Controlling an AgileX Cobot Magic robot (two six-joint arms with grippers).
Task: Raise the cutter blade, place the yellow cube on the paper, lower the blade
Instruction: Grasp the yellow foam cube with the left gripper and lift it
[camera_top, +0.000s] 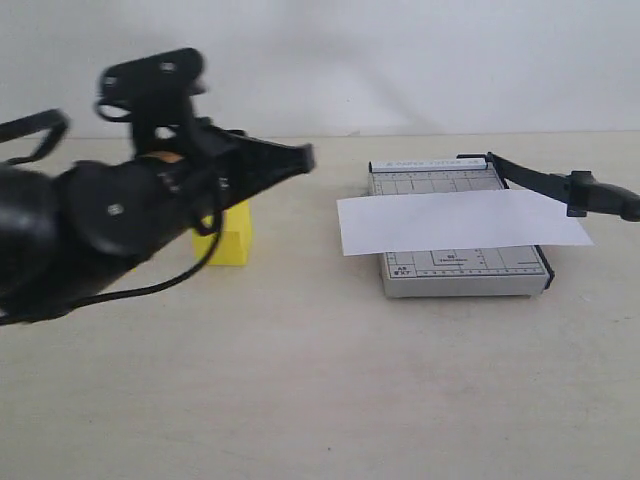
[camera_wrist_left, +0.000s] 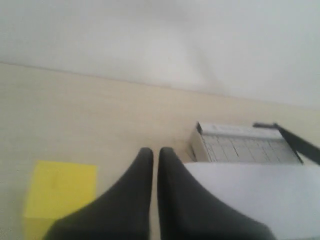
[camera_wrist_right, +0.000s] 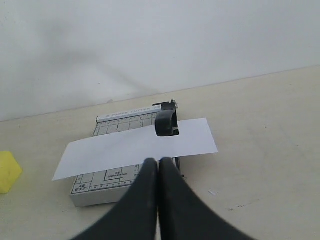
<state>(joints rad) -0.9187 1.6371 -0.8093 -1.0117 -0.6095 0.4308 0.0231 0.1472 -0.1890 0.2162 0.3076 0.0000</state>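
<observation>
Left tool (camera_wrist_left: 155, 151) up front: fingers pressed almost together, only a sliver between them, gripping nothing. It hovers near the cube (camera_top: 230, 243), which sits on the tabletop (camera_top: 300, 380), well left of the cutter and not yet picked up. Right tool (camera_wrist_right: 158, 161) is likewise closed up and empty, pointing at the cutter. Further on, the paper (camera_top: 460, 222) lies across the grey base (camera_top: 460, 272), overhanging both sides. At the back, the blade (camera_top: 545, 180) looks lifted off the base, though the angle makes that hard to confirm. So the raise is probably done; picking up the cube, placing it on the paper and lowering the blade are all left.
</observation>
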